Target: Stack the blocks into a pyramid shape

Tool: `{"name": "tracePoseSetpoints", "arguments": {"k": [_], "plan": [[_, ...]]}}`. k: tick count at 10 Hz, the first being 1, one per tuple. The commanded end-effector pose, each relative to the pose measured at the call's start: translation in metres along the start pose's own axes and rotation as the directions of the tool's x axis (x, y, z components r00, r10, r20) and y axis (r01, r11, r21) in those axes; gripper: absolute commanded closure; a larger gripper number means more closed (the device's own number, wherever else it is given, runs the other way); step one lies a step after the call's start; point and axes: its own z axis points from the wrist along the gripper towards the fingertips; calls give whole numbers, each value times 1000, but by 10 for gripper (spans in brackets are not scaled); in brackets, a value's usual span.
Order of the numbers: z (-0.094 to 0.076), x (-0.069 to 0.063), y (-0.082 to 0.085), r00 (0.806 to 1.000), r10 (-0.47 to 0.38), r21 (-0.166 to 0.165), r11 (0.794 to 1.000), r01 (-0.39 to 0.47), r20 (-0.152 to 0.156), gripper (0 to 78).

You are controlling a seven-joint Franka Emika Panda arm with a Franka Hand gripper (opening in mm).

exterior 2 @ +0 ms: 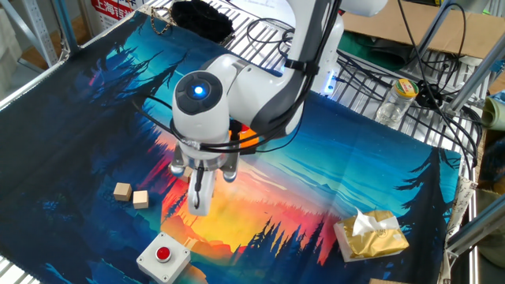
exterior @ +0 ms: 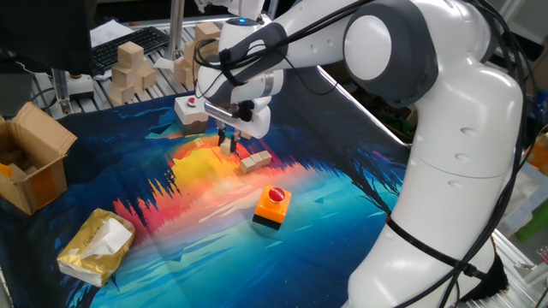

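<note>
Three tiny tan wooden blocks [exterior: 255,160] lie side by side on the colourful cloth, just right of my gripper. They also show in the other fixed view [exterior 2: 131,195], partly hidden by the gripper. My gripper [exterior: 229,144] points down a little above the cloth, with its fingers close together on what looks like a fourth tiny tan block. In the other fixed view the gripper [exterior 2: 200,202] hangs low over the orange part of the cloth, and the held block is hidden by the fingers. Two other tiny blocks show there, left of the gripper.
An orange button box [exterior: 272,206] sits in front of the three blocks. A white button box [exterior: 190,109] [exterior 2: 162,256] sits behind the gripper. Large wooden blocks [exterior: 130,68] are piled at the back. A cardboard box [exterior: 32,167] and a yellow tissue pack [exterior: 96,247] lie at the left.
</note>
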Motion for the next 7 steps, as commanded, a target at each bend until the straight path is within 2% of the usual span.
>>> {"name": "tracePoseSetpoints", "arguments": {"k": [1, 3, 5, 6, 7], "plan": [[-1, 0, 0, 981, 193, -15, 981, -193, 5, 764], [-2, -1, -1, 972, 236, -6, 972, -236, 19, 764], [-1, -10, -22, 978, 207, -9, 978, -207, 11, 764], [-1, -12, -24, 978, 207, -9, 978, -207, 12, 764], [-2, -22, -32, 978, 206, -6, 978, -206, 18, 764]]}}
